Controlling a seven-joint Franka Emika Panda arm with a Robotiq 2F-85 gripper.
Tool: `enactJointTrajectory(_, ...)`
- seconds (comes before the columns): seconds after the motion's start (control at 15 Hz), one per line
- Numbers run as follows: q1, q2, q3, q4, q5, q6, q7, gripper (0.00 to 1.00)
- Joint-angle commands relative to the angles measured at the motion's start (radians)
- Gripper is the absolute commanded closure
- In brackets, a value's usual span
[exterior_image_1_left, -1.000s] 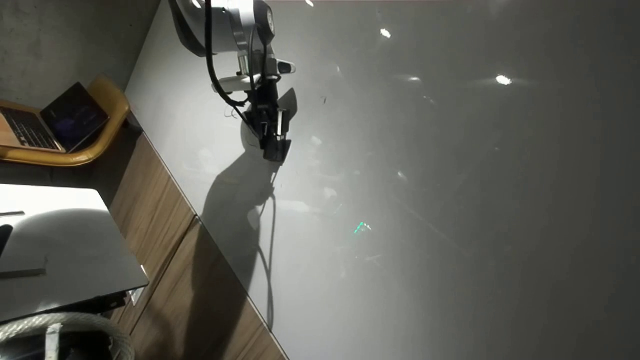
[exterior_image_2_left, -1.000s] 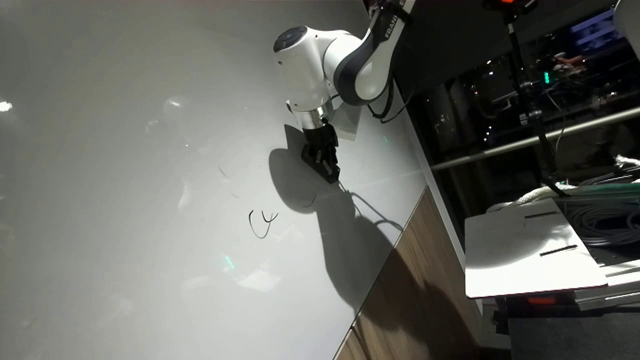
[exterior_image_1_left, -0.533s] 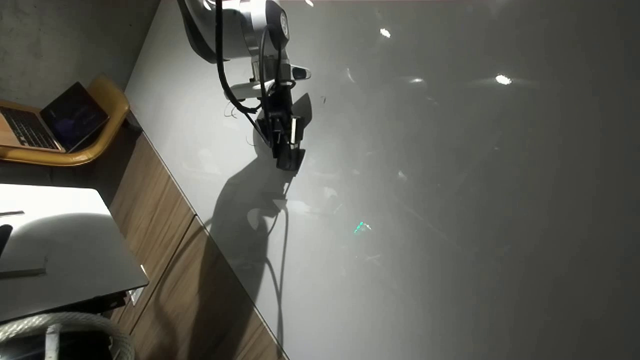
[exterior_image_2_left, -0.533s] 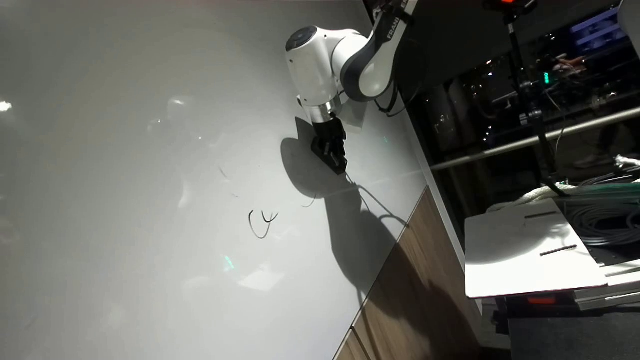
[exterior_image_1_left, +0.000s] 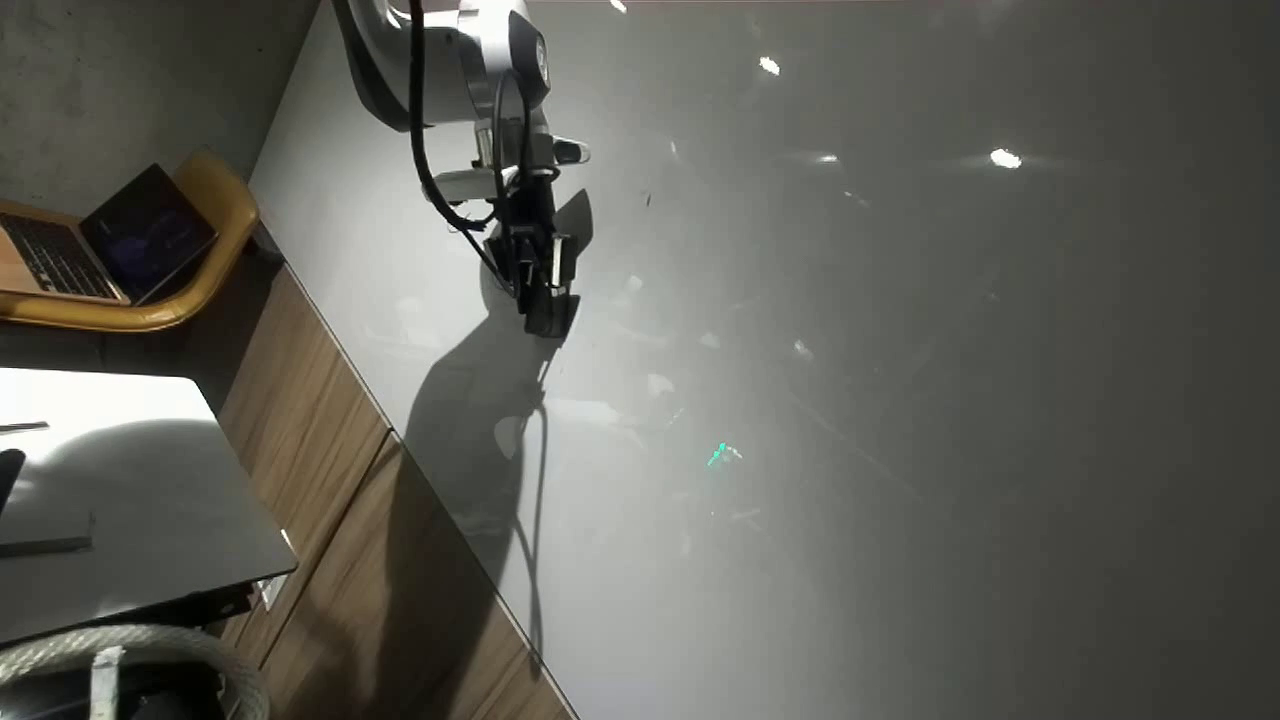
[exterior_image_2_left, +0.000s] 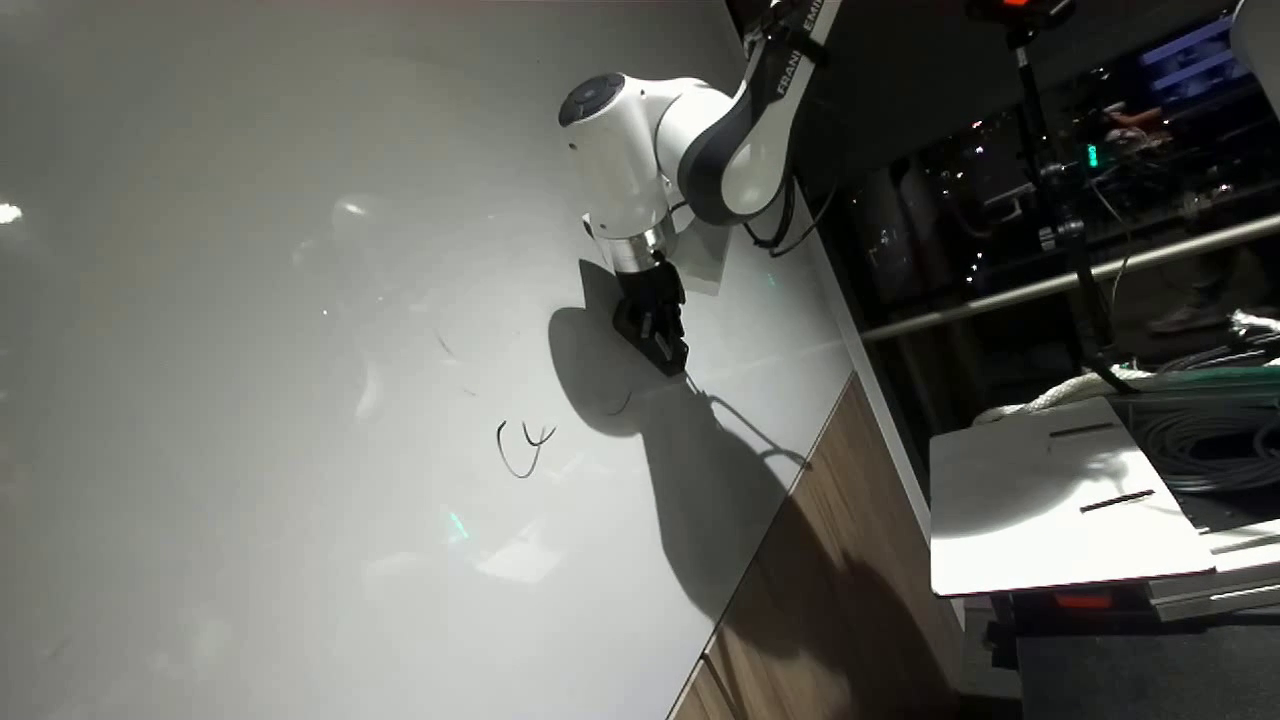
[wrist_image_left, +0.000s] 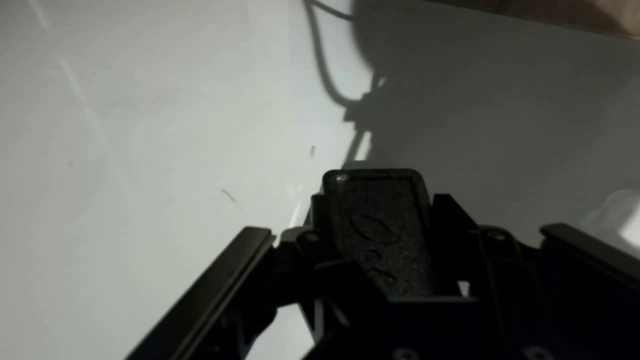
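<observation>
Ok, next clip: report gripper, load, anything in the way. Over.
Gripper shut on dark block. Contact with white surface unclear. Dark strokes nearby; no obstruction seen.

The gripper (wrist_image_left: 379, 215) clasps a dark block (wrist_image_left: 382, 237); whether this touches the pale, shadowed surface (wrist_image_left: 160, 150) is unclear.

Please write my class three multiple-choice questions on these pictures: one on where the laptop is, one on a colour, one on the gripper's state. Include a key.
1. Where is the laptop?
A. On the floor
B. On the tan chair
C. On the robot arm

2. What colour is the block in the wrist view?
A. Black
B. Red
C. Yellow

3. What state is the gripper in?
A. Wide open
B. Shut, empty
C. Shut on the block

Key:
1. B: in an exterior view, the chair's edge curves round the laptop.
2. A: its face shows black.
3. C: the fingers flank the block closely on both sides.
</observation>
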Motion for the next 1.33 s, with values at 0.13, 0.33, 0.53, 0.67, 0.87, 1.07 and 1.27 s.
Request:
enactJointTrajectory(0.13, 0.088, 0.119, 0.062, 0.157, -0.011, -0.032, 0.038, 0.72)
enactJointTrajectory(0.33, 0.139, 0.166, 0.09, 0.24, -0.01, -0.096, 0.039, 0.72)
enactJointTrajectory(0.53, 0.183, 0.203, 0.112, 0.32, -0.008, -0.159, 0.033, 0.72)
enactJointTrajectory(0.67, 0.212, 0.227, 0.124, 0.372, -0.006, -0.194, 0.029, 0.72)
enactJointTrajectory(0.87, 0.254, 0.263, 0.141, 0.443, -0.004, -0.235, 0.024, 0.72)
enactJointTrajectory(1.07, 0.295, 0.309, 0.153, 0.516, 0.0, -0.259, 0.02, 0.72)
enactJointTrajectory(1.27, 0.334, 0.364, 0.156, 0.586, 0.0, -0.275, 0.011, 0.72)
